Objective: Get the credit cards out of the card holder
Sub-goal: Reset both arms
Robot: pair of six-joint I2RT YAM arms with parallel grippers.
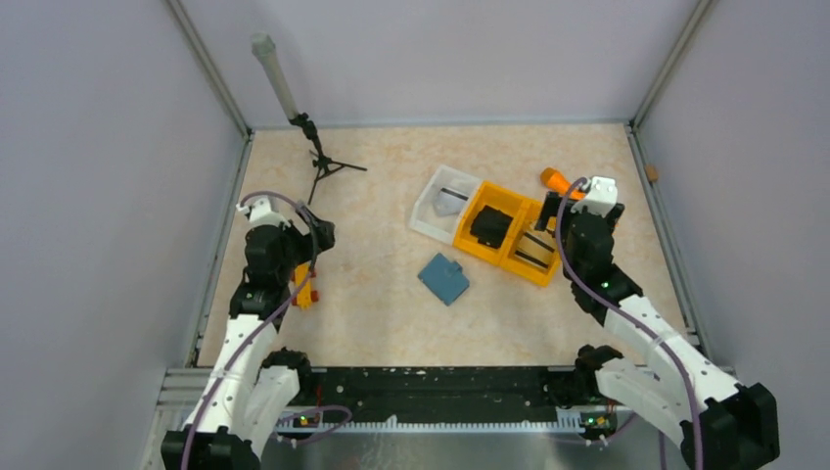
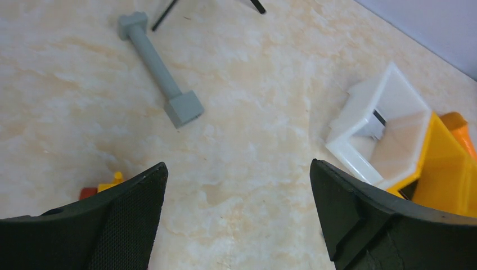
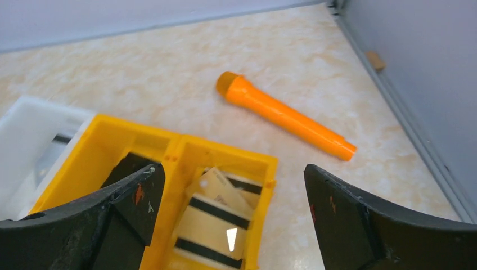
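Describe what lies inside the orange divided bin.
In the bin, the right compartment holds pale cards with black stripes, loosely stacked. The left compartment holds a black object, its kind unclear. Anything beneath either is covered.

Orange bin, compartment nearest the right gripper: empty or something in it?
Not empty. That compartment of the orange bin holds pale cards with black stripes, loosely stacked.

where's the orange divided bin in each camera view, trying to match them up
top external: orange divided bin right of centre, mid-height
left wrist: bin at the right edge, cut off
right wrist: bin at lower left to centre
shared landmark: white tray against the bin's side, in all three
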